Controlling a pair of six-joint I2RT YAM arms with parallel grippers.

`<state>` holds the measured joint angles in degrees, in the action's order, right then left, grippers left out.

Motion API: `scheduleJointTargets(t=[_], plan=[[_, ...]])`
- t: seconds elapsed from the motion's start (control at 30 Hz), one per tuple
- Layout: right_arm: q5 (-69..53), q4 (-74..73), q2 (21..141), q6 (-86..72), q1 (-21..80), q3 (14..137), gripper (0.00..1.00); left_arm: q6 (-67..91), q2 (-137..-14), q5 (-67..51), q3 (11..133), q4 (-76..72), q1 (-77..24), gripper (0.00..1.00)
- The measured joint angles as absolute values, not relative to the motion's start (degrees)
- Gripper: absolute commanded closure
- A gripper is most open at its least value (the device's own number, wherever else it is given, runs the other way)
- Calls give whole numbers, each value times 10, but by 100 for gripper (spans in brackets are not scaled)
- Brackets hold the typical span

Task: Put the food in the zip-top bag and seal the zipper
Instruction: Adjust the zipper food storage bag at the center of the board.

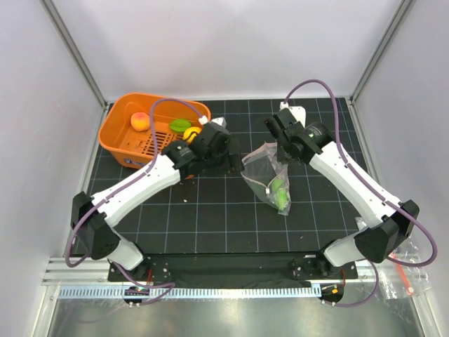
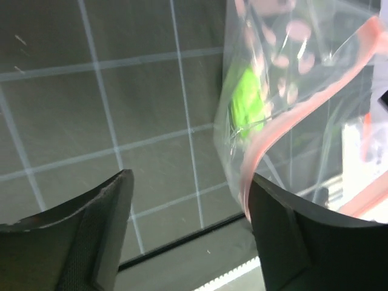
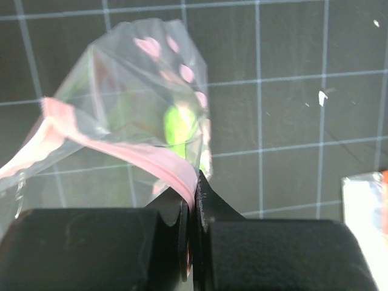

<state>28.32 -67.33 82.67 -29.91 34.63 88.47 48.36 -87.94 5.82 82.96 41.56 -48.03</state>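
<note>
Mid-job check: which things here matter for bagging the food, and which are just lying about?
Job: zip-top bag, zipper pinched by the right gripper, bagged green food, peach-orange ball, green piece, yellow-orange fruit, open left gripper.
Lying about: orange basket holding the loose food, clear packet off the table's right front corner.

Clear crinkly bag [image 1: 265, 168] sits crumpled right of centre, pink zipper [image 3: 151, 159] unsealed, a green piece [image 1: 279, 189] inside, while peach ball [image 1: 140, 121], second green piece [image 1: 179, 125] and yellow fruit [image 1: 191, 132] wait upper left.
</note>
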Motion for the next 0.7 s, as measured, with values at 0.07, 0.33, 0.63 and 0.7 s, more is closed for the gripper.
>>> scheduleJointTargets(t=[0.07, 0.33, 0.63, 0.7], plan=[[276, -660, 828, -298, 346, 884, 99, 474, -866, 61, 832, 419, -465, 14], [259, -617, 815, -290, 346, 864, 99, 428, -803, 78, 875, 461, -374, 9], [246, -609, 801, -283, 346, 861, 99, 405, -813, 43, 875, 459, -213, 0], [242, -608, 800, -283, 346, 860, 99, 406, -835, 36, 873, 446, -189, 0]])
